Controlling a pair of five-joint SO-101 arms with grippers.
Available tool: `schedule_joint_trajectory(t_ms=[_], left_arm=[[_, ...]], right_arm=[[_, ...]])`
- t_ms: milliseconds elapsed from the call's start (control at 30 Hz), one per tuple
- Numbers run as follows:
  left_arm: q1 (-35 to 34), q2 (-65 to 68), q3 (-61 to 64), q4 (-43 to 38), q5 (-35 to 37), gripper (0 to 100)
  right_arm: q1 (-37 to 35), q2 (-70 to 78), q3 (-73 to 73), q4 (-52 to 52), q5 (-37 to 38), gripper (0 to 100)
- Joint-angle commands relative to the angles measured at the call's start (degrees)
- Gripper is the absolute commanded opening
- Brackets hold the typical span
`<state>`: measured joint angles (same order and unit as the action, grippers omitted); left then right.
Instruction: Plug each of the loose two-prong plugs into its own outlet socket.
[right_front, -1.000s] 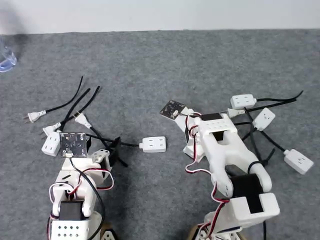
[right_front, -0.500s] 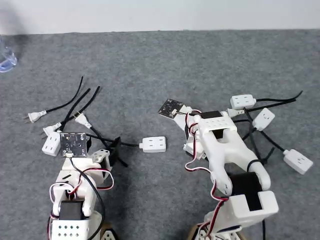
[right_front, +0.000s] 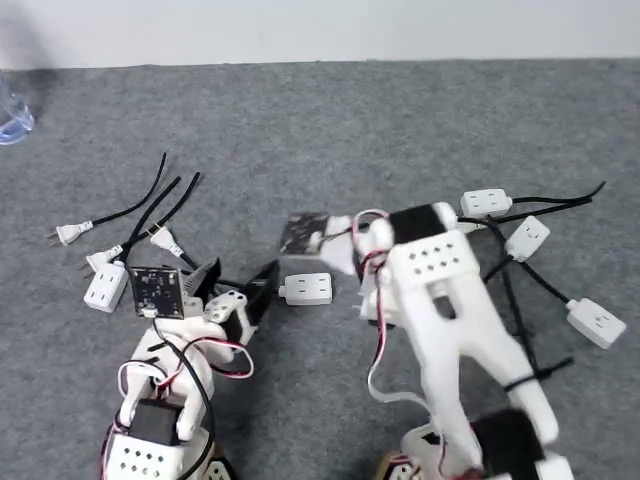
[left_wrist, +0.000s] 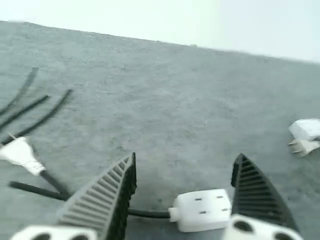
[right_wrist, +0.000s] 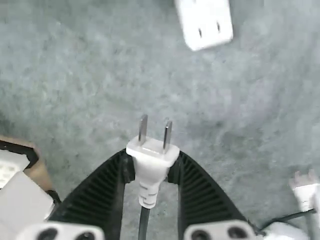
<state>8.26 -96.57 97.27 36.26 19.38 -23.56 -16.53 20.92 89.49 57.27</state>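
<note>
Two tools: right tool (right_wrist: 150, 167) clamped on a white two-prong plug (right_wrist: 152, 149); left tool (left_wrist: 186, 165) spread wide, empty, near outlet socket (left_wrist: 202, 210).

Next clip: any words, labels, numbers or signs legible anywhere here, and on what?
None legible.
The white two-prong plug clamped in the right gripper shows no mark.
The white outlet socket lying ahead of the open left gripper shows slots but no print.
The dark circuit board on one wrist carries specks too small to read.
</note>
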Motion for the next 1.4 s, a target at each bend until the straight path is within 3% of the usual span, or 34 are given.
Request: schedule_joint_trajectory(t_ms=[0,267,600,900,1367], left_arm=[[1.6,-0.4,-0.5,-2.5,3.6,29],[6.1,-0.5,-0.5,-2.5,3.7,29],[7.4,-0.5,-0.5,-5.6,3.7,29],[6.7,-0.4,-0.4,-5.5,3.7,29],[4.6,-0.4,-0.4,-5.5,3.7,29]], right_arm=[[-3.5,-3.0,-6.2,2.1,-3.3,0.7],[-6.7,3.9,-14.4,1.5,-9.4,0.7],[-7.4,12.3,-22.3,1.4,-9.4,0.7],[-12.7,9.6,-23.2,2.0,-11.6,0.7],[-13.4,0.0,-23.1,5.0,-12.0,0.8]])
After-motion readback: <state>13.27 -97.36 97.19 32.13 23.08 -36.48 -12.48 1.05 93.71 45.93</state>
